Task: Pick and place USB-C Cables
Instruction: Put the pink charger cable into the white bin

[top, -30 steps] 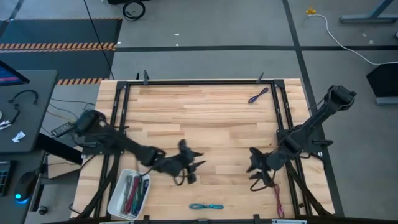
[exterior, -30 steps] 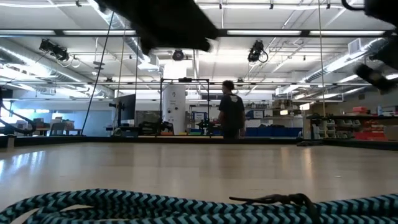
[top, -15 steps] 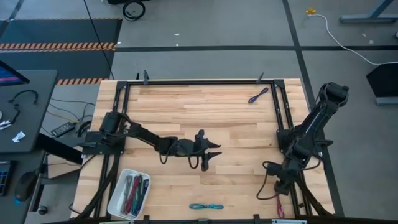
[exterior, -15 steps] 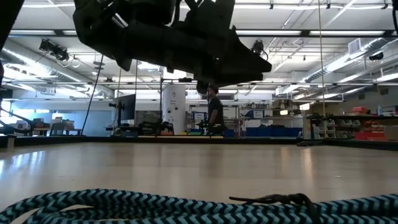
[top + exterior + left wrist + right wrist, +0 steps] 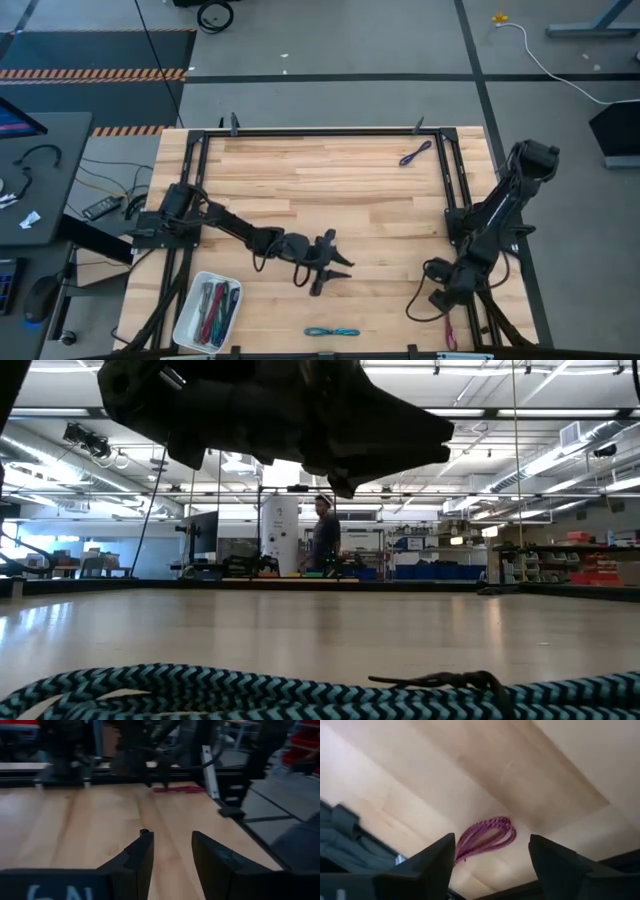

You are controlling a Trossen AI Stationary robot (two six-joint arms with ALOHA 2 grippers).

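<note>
Magenta cable (image 5: 485, 837): one, under open right hand (image 5: 492, 852).

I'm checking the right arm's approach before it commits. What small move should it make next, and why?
Probably lower the right gripper straight down onto the magenta cable. Its fingers are open with the folded bundle lying between them on the wooden table, near the front right corner, not yet touched. The left gripper hangs open mid-table, empty.
</note>
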